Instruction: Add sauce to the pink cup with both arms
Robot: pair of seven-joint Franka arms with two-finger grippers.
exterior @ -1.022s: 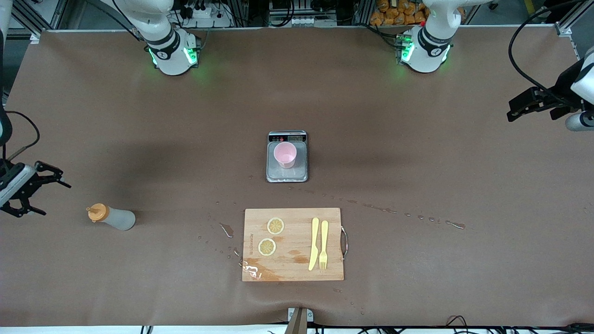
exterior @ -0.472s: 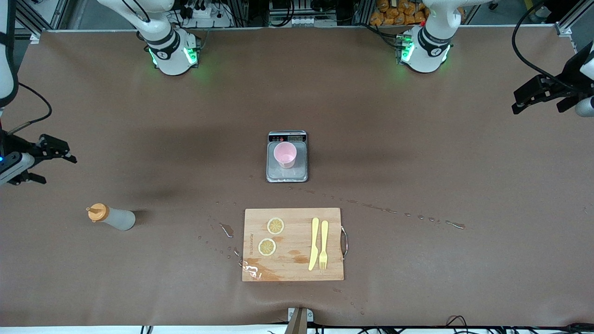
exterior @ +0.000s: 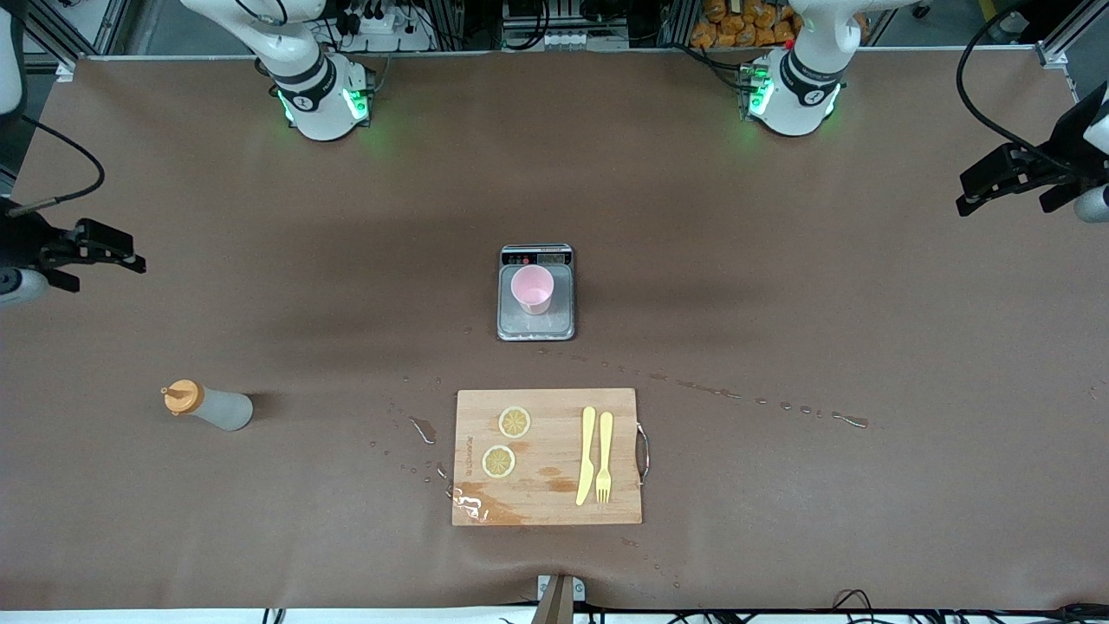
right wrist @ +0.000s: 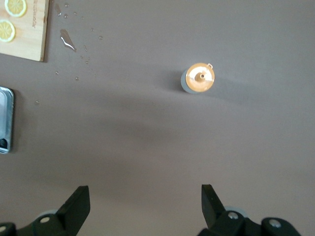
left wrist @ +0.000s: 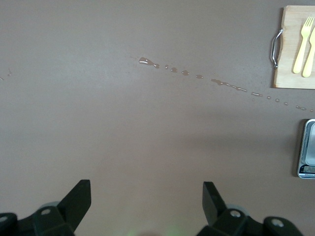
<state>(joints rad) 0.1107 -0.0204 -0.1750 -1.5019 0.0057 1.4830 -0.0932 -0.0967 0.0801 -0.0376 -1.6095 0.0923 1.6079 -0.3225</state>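
Note:
The sauce bottle (exterior: 208, 406), translucent whitish with an orange nozzle cap, stands on the brown table toward the right arm's end. From above in the right wrist view (right wrist: 199, 79) it shows its orange cap. The pink cup (exterior: 531, 289) stands on the grey scale (exterior: 559, 322) at the table's middle. My right gripper (exterior: 104, 260) is open and empty, up in the air over the table's edge at the right arm's end, clear of the bottle; its fingers (right wrist: 76, 204) frame bare table. My left gripper (exterior: 1005, 204) is open and empty, up over the table's edge at the left arm's end; its fingers (left wrist: 78, 196) frame bare table.
A wooden cutting board (exterior: 548, 407) lies nearer the front camera than the scale, with two lemon slices (exterior: 514, 422), a yellow knife (exterior: 586, 455) and a fork (exterior: 604, 455). Spilled drops (exterior: 780, 405) trail from the scale toward the left arm's end. The scale's edge (left wrist: 307, 147) shows in the left wrist view.
My right gripper has drawn up and away from the bottle, toward the robots' side. My left gripper has shifted slightly the same way. Bottle and cup have not moved.

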